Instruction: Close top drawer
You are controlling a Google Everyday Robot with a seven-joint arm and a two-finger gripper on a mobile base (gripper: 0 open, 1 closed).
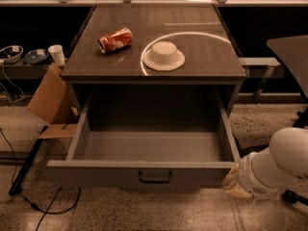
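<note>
Camera view: top drawer (154,147) seen pulled far out, lower centre of frame. Small dark handle (155,177) centred on its grey front. End effector (234,181) placed at lower right, just beside right corner of drawer front; contact cannot be told, but it is clenched. Red can (115,40) laid on side beside white bowl (163,56) on worktop (207,57), upper centre.
</note>
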